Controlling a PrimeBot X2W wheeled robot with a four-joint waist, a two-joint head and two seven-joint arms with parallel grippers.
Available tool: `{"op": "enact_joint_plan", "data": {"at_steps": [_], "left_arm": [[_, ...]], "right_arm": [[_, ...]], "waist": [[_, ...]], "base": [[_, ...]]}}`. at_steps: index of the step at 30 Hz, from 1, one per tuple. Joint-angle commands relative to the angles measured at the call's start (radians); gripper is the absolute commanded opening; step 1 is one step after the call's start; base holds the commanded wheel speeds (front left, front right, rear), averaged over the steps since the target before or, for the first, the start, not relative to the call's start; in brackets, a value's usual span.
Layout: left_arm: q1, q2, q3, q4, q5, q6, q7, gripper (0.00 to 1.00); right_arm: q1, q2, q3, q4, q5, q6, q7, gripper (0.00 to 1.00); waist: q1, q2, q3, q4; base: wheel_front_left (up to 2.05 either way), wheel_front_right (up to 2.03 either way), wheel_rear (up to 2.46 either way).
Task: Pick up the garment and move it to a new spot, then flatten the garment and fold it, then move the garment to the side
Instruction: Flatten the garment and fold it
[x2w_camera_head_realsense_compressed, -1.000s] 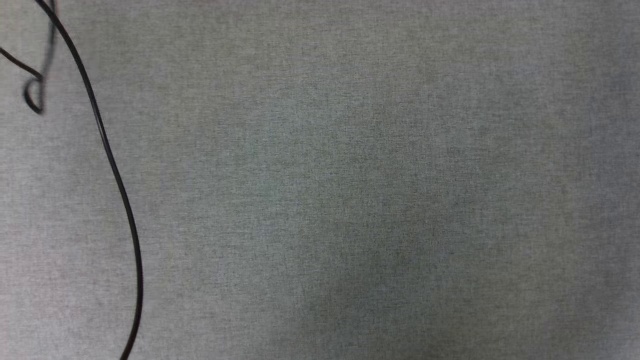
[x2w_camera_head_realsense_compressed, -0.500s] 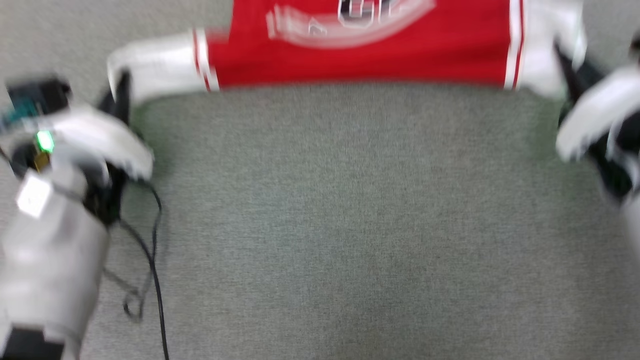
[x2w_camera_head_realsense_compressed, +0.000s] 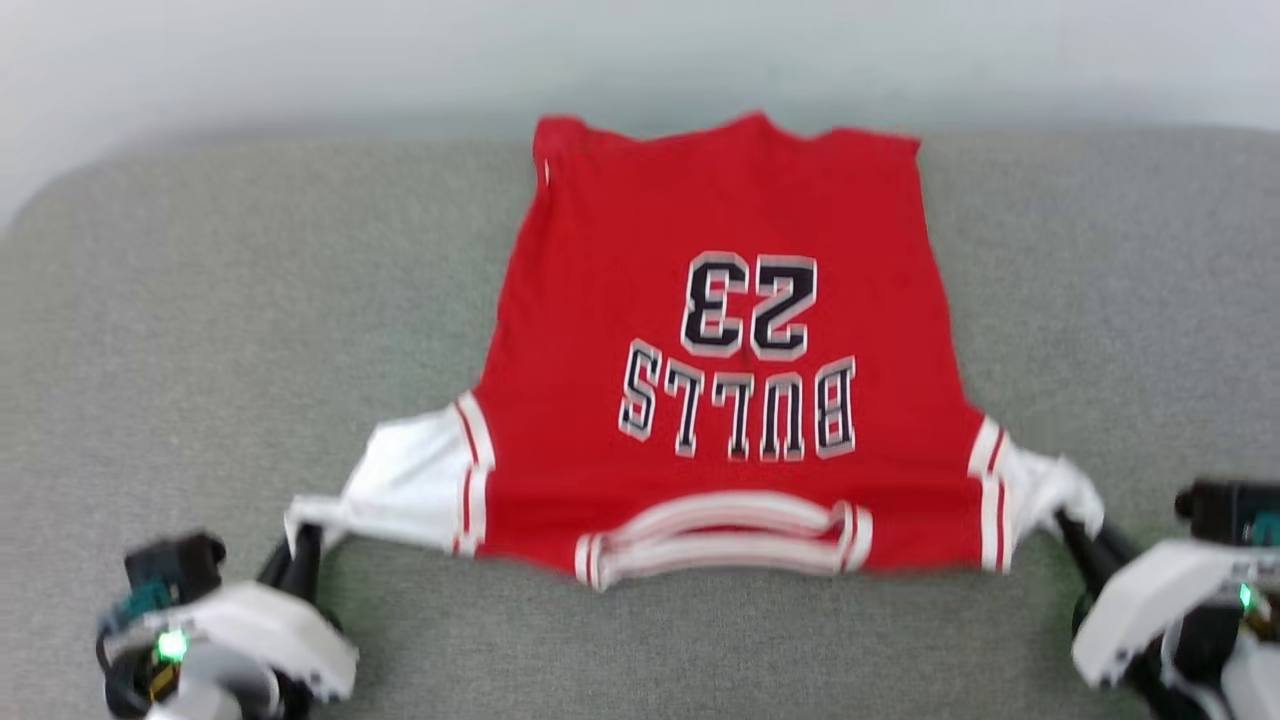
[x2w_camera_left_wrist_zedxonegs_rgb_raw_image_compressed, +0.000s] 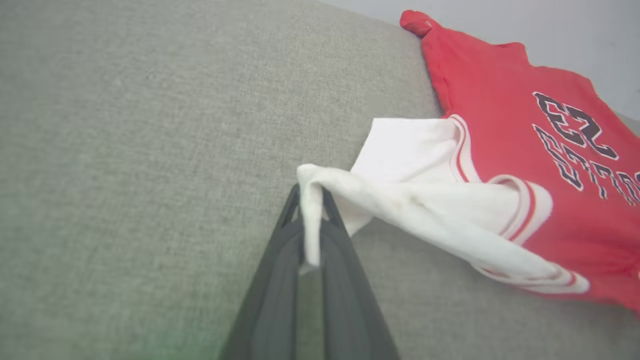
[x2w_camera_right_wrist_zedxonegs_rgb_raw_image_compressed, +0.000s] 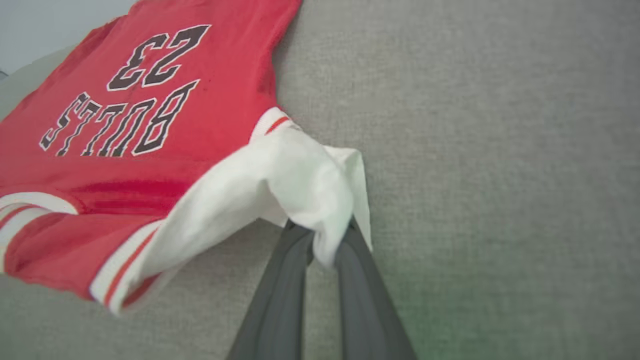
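The garment (x2w_camera_head_realsense_compressed: 720, 330) is spread lettering-up on the grey tabletop (x2w_camera_head_realsense_compressed: 200, 300), collar edge nearest the robot. One white sleeve (x2w_camera_head_realsense_compressed: 410, 485) is pinched in the closed left tool (x2w_camera_head_realsense_compressed: 302, 545). The other sleeve (x2w_camera_head_realsense_compressed: 1040, 490) is clamped by the right tool (x2w_camera_head_realsense_compressed: 1072, 528). Both sleeves are held lifted off the surface.

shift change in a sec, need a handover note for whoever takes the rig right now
Left end effector: shut on the garment, pinching the tip of the white sleeve on that side.
Right end effector: shut on the other white sleeve's tip.
Garment: spread lettering-up on the grey surface, collar nearest the robot, hem toward the far edge; both sleeve tips held off the surface.
Done: it looks picked up and laid out, body mostly flat.
Left: set the sleeves down, smooth, fold, move it aside.
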Motion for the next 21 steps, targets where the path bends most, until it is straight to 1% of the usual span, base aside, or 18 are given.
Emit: {"op": "enact_joint_plan", "data": {"at_steps": [1, 5, 10, 14, 16, 17, 18, 19, 20, 21], "left_arm": [[0.054, 0.015, 0.012, -0.017, -0.006, 0.021, -0.007, 0.0], [0.198, 0.02, 0.011, -0.109, -0.024, 0.071, 0.021, 0.0], [0.335, 0.035, 0.009, -0.228, -0.029, 0.13, 0.046, 0.0], [0.386, 0.037, -0.006, -0.312, -0.016, 0.166, 0.062, 0.0], [0.396, 0.038, -0.009, -0.34, -0.01, 0.181, 0.068, 0.0], [0.4, 0.038, -0.011, -0.352, -0.012, 0.183, 0.071, 0.0], [0.401, 0.04, -0.015, -0.361, -0.01, 0.182, 0.076, 0.0], [0.4, 0.044, -0.018, -0.369, -0.005, 0.182, 0.077, 0.0], [0.396, 0.045, -0.022, -0.377, -0.001, 0.183, 0.079, 0.0], [0.39, 0.045, -0.024, -0.384, 0.002, 0.184, 0.076, 0.0]], "right_arm": [[0.054, 0.003, -0.028, -0.018, -0.012, -0.005, 0.011, 0.0], [0.206, 0.06, -0.093, -0.088, -0.06, -0.005, 0.063, 0.0], [0.356, 0.14, -0.169, -0.169, -0.115, -0.004, 0.119, 0.0], [0.425, 0.191, -0.204, -0.221, -0.158, -0.004, 0.157, 0.0], [0.439, 0.198, -0.206, -0.243, -0.18, -0.004, 0.169, 0.0], [0.44, 0.205, -0.204, -0.251, -0.183, -0.004, 0.182, 0.05], [0.437, 0.214, -0.206, -0.259, -0.18, -0.004, 0.192, 0.3], [0.432, 0.216, -0.208, -0.269, -0.182, -0.004, 0.2, 0.66], [0.426, 0.22, -0.209, -0.28, -0.174, -0.004, 0.21, 1.0], [0.417, 0.219, -0.212, -0.294, -0.171, -0.004, 0.207, 1.0]], "waist": [[0.0004, -0.0001, -0.058, 0.01], [0.0004, -0.0001, -0.112, 0.015], [0.0004, -0.0001, -0.146, 0.023], [0.0004, -0.0001, -0.153, 0.033], [0.0004, -0.0001, -0.15, 0.034], [0.0004, -0.0001, -0.148, 0.035], [0.0004, -0.0001, -0.146, 0.035], [0.0004, -0.0001, -0.146, 0.036], [0.0004, -0.0001, -0.143, 0.038], [0.0004, -0.0001, -0.14, 0.04]], "base": [[0.0, 0.0, 0.0], [0.0, 0.0, 0.0], [0.0, 0.0, 0.0], [0.0, 0.0, 0.0], [0.0, 0.0, 0.0], [0.0, 0.0, 0.0], [0.0, 0.0, 0.0], [0.0, 0.0, 0.0], [0.0, 0.0, 0.0], [0.0, 0.0, 0.0]]}}
